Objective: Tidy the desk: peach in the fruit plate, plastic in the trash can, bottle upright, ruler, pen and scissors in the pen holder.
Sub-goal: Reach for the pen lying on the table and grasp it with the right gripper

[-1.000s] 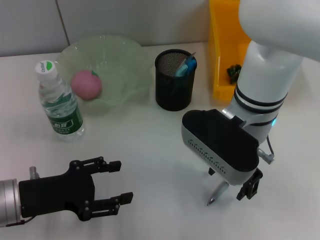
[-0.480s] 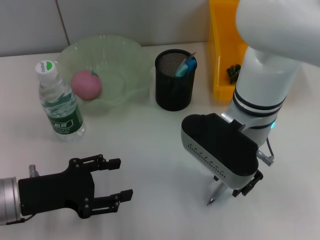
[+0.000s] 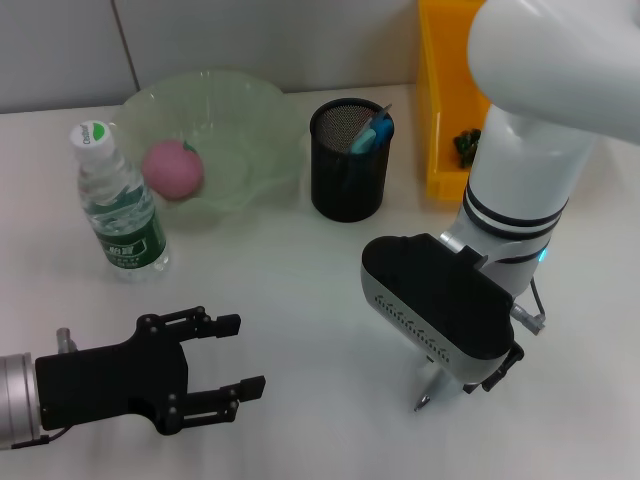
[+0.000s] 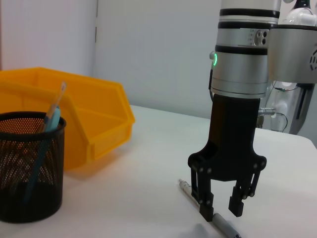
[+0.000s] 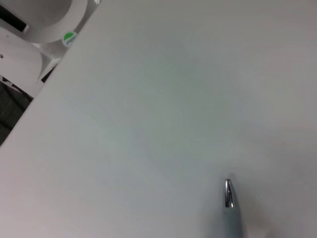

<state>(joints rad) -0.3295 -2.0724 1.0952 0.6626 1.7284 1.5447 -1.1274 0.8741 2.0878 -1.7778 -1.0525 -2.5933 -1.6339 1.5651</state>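
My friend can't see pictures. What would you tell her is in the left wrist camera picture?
The robot's right gripper points straight down at a white table, its open fingers either side of a pen lying flat there. Off to one side stands a black mesh pen holder with a blue-handled tool in it, and behind that sits a yellow bin.

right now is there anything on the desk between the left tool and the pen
Nothing: in the head view the stretch of desk between the open left tool and the pen is bare. The right tool straddles the pen, fingers open.
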